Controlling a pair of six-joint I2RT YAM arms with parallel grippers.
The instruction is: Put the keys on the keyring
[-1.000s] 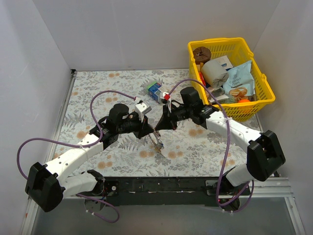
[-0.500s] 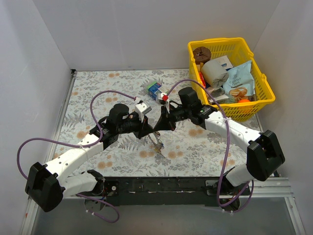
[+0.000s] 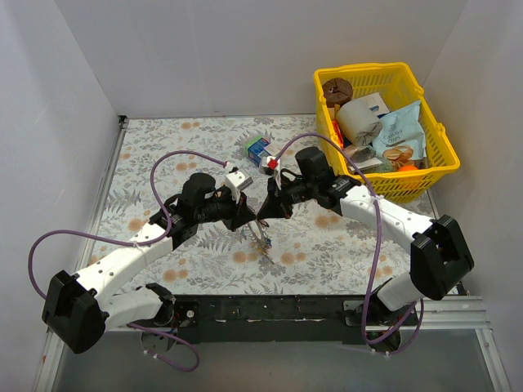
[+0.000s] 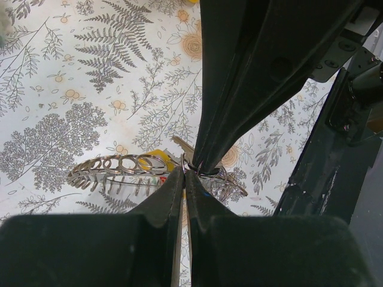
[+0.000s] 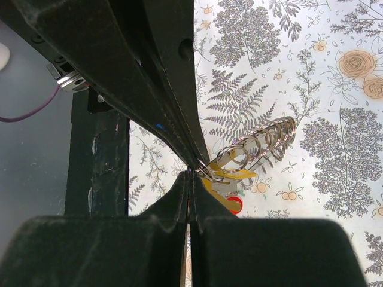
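The keyring (image 4: 119, 164) shows as a coil of thin grey metal loops, held well above the mat; it also shows in the right wrist view (image 5: 263, 140). Keys hang at it: a yellow-headed key (image 5: 230, 174), a red-headed one (image 5: 235, 205) and a silver blade (image 4: 179, 144). In the top view the bundle (image 3: 263, 238) dangles below the two fingertips. My left gripper (image 4: 184, 173) is shut on an end loop of the keyring. My right gripper (image 5: 190, 174) is shut tip to tip against it, seemingly pinching a key at the ring. The grippers meet mid-table (image 3: 260, 219).
A yellow basket (image 3: 425, 175) of groceries stands at the back right. A blue-green carton (image 3: 258, 148) sits behind the grippers. Purple cables loop over both arms. White walls close the floral mat on three sides.
My right gripper has shifted slightly left, closer against the left gripper. The hanging bundle has moved a little left with it. The left arm has held still.
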